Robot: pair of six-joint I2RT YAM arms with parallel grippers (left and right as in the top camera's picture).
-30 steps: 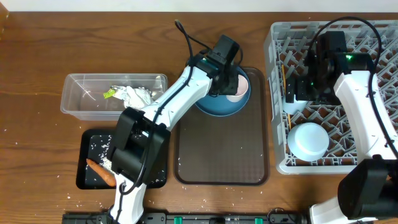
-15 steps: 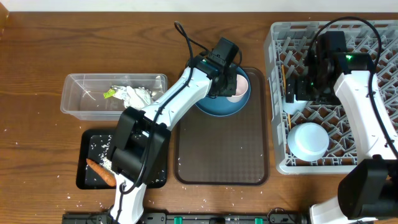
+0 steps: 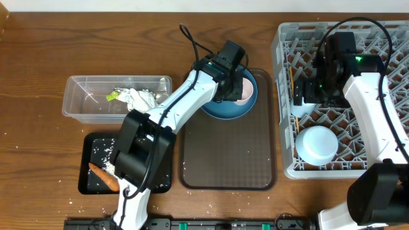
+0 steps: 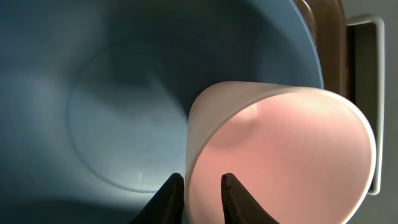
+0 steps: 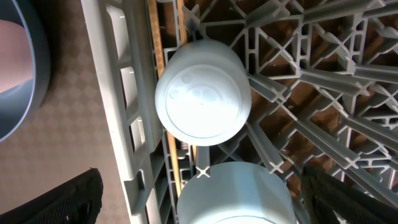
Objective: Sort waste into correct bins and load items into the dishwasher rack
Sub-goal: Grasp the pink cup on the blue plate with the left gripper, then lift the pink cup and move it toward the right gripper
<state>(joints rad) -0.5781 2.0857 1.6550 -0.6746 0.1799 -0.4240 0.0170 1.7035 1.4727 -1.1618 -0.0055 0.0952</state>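
Clear tub: paper scraps, wrapper. Black tray: carrot, rice. Dishwasher rack, right: bowl, light-blue cup. Pink cup was laid in blue plate, its rim straddled by the narrowed left gripper; grip could not be told. Right gripper was held wide open, empty.

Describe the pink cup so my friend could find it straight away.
Find the brown tray in the middle of the table; a big blue plate sits at its far end. The pink cup rests in that plate, by the left gripper. It is the only pink thing; the other cup, light blue, stands upside down in the grey rack.
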